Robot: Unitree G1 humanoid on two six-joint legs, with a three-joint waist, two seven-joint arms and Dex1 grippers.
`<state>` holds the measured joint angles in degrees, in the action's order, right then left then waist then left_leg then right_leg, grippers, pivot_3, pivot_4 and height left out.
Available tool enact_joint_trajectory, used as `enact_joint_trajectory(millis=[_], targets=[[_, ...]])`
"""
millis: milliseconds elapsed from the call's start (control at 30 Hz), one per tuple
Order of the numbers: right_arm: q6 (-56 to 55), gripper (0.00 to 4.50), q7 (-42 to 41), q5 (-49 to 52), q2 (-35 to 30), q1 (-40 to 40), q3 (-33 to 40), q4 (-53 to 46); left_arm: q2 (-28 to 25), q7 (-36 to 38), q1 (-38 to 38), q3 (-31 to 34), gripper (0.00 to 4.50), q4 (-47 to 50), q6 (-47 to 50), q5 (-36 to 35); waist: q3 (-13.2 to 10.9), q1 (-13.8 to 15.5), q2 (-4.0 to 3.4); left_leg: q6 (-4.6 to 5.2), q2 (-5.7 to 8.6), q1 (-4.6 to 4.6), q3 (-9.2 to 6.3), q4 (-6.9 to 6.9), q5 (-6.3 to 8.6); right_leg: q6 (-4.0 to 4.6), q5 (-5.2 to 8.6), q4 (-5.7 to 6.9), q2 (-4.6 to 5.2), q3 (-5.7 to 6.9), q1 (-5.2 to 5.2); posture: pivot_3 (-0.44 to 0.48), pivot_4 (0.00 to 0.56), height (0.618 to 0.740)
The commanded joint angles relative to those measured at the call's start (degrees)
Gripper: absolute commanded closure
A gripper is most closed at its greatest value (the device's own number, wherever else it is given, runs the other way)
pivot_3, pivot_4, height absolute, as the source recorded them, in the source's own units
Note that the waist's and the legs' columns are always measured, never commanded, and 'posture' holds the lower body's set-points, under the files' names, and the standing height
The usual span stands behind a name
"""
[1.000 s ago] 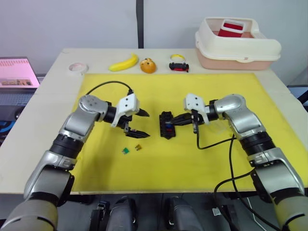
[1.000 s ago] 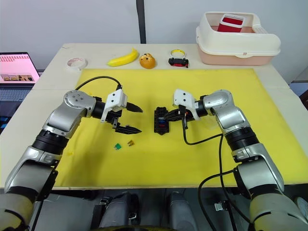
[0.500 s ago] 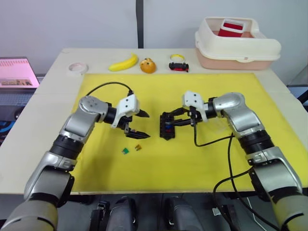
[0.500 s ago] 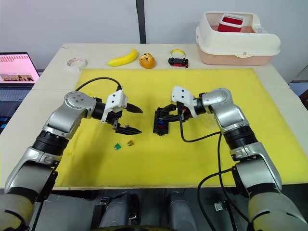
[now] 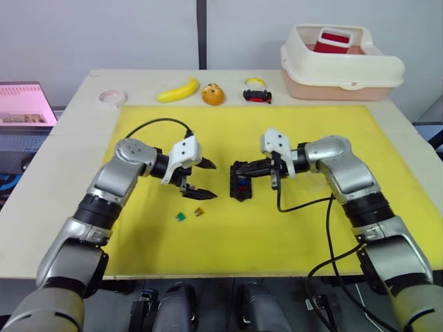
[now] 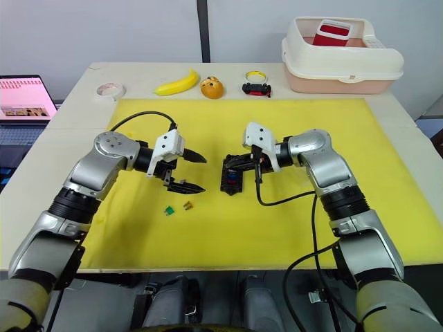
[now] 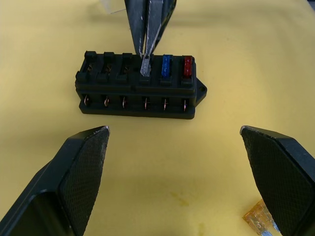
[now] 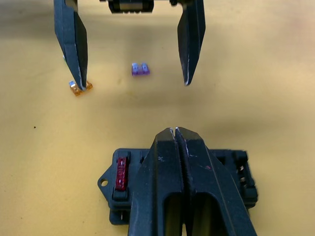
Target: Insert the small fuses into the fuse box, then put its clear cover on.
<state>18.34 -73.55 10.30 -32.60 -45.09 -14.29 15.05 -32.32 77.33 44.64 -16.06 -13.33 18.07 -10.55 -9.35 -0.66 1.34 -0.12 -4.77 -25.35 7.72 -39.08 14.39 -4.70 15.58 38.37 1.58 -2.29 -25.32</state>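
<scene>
The black fuse box (image 5: pixel 241 182) lies mid-mat on the yellow mat. A blue fuse (image 7: pixel 166 66) and a red fuse (image 7: pixel 187 65) sit in its slots. My right gripper (image 7: pixel 146 55) is over the box, shut and empty just above a small grey fuse (image 7: pixel 145 67) whose lower end is at a slot beside the blue one. My left gripper (image 5: pixel 201 178) hovers open just left of the box, empty. Loose fuses lie on the mat near the left gripper: a green one (image 5: pixel 180 216), an amber one (image 5: pixel 199 211) and a purple one (image 8: pixel 140 69). The clear cover is hidden.
Along the back edge are a tape roll (image 5: pixel 111 97), a banana (image 5: pixel 178 90), an orange toy (image 5: pixel 213 94) and a small toy car (image 5: pixel 257 91). A cream lidded bin (image 5: pixel 340 63) stands back right. A laptop (image 5: pixel 24 105) sits at the left.
My right gripper has moved only slightly, staying over the fuse box. The left gripper has stayed put, open.
</scene>
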Motion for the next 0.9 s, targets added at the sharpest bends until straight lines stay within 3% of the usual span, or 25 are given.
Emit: enact_joint_trajectory(millis=[33, 267, 567, 733, 900], targets=[[-0.5, 4.46, 0.4, 0.6, 0.1, 0.2, 1.4, -0.6, -0.2, 0.3, 1.1, 0.6, 0.0, 0.9, -0.7, -0.1, 0.0, 0.0, 0.0, 0.0, 0.0, 0.0, 0.0, 0.0, 0.0, 0.0, 0.0, 0.0, 0.0, 0.0, 0.0, 0.0, 0.15, 0.739], [-4.5, 4.46, 1.0, -2.3, 0.3, 2.0, -0.4, 5.6, -0.4, 0.4, 1.1, 0.6, 0.0, 1.1, -0.5, 0.0, 0.0, 0.0, 0.0, 0.02, 0.0, 0.02, 0.0, 0.0, 0.01, 0.0, 0.0, 0.0, 0.0, 0.0, 0.03, 0.0, 0.15, 0.739], [-1.5, 4.46, 0.8, -0.1, -0.2, 1.5, 1.1, 1.3, -0.9, 0.9, 0.9, 1.0, 0.0, 2.0, 0.4, -0.8, 0.0, 0.0, 0.0, 0.01, 0.0, 0.06, -0.02, 0.0, 0.0, 0.0, 0.0, 0.0, 0.0, 0.01, 0.08, 0.0, 0.15, 0.739], [7.1, 4.46, 1.1, 6.6, -3.4, 1.4, 7.1, -10.0, -2.9, 3.8, 2.4, 5.6, 0.0, 5.3, 8.8, -7.9, 0.0, 0.0, -0.02, 0.0, 0.0, -0.02, -0.02, 0.0, 0.0, 0.0, 0.0, 0.02, 0.0, 0.0, -0.01, 0.0, 0.15, 0.739], [13.7, 4.46, 2.2, 12.4, -11.7, 8.8, 15.7, -23.3, -12.3, 10.6, 1.4, 7.4, 0.0, 6.4, 10.3, -9.7, 0.0, 0.0, -0.03, 0.03, -0.01, 0.02, -0.04, 0.04, 0.02, -0.01, 0.01, 0.0, 0.0, 0.01, 0.0, 0.0, 0.15, 0.739]])
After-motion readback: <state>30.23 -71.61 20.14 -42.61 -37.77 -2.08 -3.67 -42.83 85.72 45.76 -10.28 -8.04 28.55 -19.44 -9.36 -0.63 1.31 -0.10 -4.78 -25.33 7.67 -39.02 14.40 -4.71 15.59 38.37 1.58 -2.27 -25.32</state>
